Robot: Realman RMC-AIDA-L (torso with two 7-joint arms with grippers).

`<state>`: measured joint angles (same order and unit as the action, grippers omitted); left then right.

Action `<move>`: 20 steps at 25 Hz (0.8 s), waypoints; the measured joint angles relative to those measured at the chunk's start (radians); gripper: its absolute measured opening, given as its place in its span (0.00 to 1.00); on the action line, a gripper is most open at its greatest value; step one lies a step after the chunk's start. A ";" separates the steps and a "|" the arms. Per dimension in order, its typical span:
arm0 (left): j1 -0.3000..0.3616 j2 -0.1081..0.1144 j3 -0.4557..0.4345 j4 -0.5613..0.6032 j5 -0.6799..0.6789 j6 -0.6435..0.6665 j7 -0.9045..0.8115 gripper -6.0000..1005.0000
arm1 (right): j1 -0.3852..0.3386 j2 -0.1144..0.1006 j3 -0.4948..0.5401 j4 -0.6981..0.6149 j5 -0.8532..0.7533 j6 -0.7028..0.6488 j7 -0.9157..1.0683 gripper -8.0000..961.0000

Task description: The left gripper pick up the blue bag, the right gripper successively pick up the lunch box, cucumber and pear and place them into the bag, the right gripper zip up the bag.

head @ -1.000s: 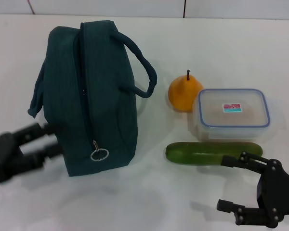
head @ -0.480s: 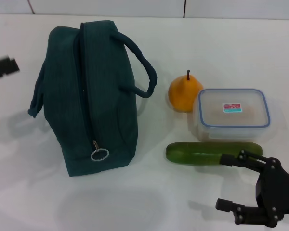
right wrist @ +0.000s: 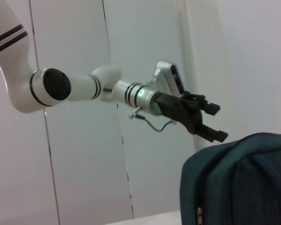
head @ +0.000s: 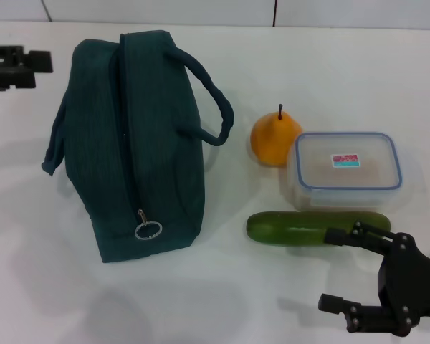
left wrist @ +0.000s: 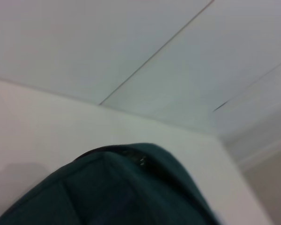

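The ribbed-fabric blue bag (head: 132, 150), unzipped, stands at the left of the smooth white table (head: 222, 287). The left tool (head: 39, 63) hangs spread and empty at the far left. The right tool (head: 330, 269), gaping and empty, hovers just near the glossy cucumber (head: 317, 228).

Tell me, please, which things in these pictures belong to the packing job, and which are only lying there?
Belonging to the job:
- blue bag, unzipped
- lunch box
- cucumber
- pear
- left gripper, open, raised beside the bag
- right gripper, open, near the cucumber

Only lying there:
- nothing else; only the white table
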<state>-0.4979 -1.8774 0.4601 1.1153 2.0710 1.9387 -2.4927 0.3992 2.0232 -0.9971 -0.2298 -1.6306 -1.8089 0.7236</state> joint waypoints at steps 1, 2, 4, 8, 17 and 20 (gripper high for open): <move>-0.013 -0.001 0.018 0.035 0.023 0.000 -0.034 0.83 | 0.000 0.000 0.000 0.001 0.000 0.000 0.001 0.87; -0.023 -0.002 0.040 0.064 0.037 0.001 -0.061 0.83 | 0.000 0.000 0.000 0.002 0.000 0.000 0.001 0.87; -0.038 -0.002 0.090 0.108 0.051 0.002 -0.115 0.83 | 0.000 0.000 0.000 0.005 0.000 0.000 0.002 0.87; -0.062 -0.001 0.136 0.130 0.070 0.002 -0.157 0.83 | 0.000 0.000 0.000 0.008 -0.001 0.000 0.002 0.87; -0.073 -0.030 0.170 0.096 0.125 -0.007 -0.159 0.83 | 0.001 0.000 0.000 0.009 -0.002 0.000 0.003 0.87; -0.078 -0.042 0.194 0.097 0.148 -0.025 -0.158 0.83 | 0.001 0.000 0.000 0.009 -0.003 0.000 0.003 0.87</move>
<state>-0.5759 -1.9192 0.6543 1.2120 2.2187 1.9136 -2.6510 0.4003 2.0232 -0.9970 -0.2207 -1.6332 -1.8084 0.7269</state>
